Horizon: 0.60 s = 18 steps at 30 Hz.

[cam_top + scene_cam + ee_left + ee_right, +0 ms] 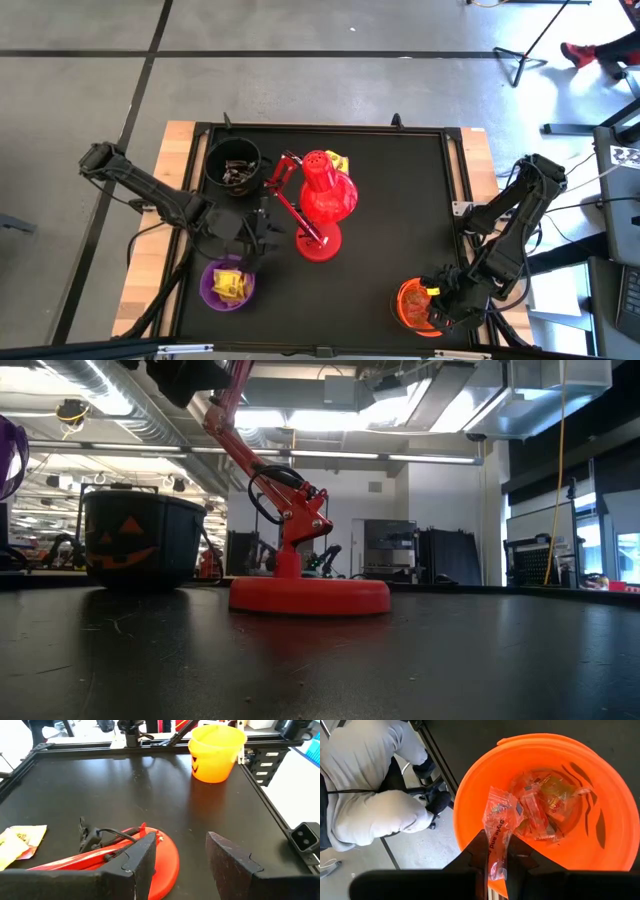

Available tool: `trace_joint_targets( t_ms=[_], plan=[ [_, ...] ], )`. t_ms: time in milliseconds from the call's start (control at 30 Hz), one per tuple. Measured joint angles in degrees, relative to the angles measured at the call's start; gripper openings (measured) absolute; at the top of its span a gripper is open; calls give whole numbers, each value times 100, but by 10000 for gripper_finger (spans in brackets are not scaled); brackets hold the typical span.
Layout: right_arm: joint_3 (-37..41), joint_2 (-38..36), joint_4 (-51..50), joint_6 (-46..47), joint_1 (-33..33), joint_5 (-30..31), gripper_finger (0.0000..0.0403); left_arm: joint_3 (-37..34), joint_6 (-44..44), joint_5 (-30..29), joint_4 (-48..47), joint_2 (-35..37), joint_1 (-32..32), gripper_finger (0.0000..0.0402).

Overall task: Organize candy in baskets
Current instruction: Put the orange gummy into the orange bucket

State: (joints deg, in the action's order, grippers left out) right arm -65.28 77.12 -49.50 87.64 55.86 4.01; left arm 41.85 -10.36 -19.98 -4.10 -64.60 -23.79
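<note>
Over the orange bucket (540, 795), the right end effector (497, 862) pinches a clear-wrapped candy (499, 822). The left end effector (182, 857) hangs open and empty beside the red lamp (320, 205).

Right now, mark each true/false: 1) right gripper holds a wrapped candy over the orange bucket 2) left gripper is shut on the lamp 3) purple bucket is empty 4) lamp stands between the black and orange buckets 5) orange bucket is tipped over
1) True: the right gripper pinches a clear-wrapped candy above the orange bucket.
2) False: the left gripper is open, holding nothing, near the red lamp.
3) False: the purple bucket holds yellow candy.
4) True, with the black bucket on its far side.
5) False: it stands upright.
</note>
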Motion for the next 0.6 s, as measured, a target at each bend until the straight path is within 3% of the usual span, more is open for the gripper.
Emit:
trace_joint_targets(
  t_ms=[600],
  plan=[
    [0, -2, 22, 10, 0, -212, 45, 0, -174, -72, -25, 0, -100, 164]
  ],
)
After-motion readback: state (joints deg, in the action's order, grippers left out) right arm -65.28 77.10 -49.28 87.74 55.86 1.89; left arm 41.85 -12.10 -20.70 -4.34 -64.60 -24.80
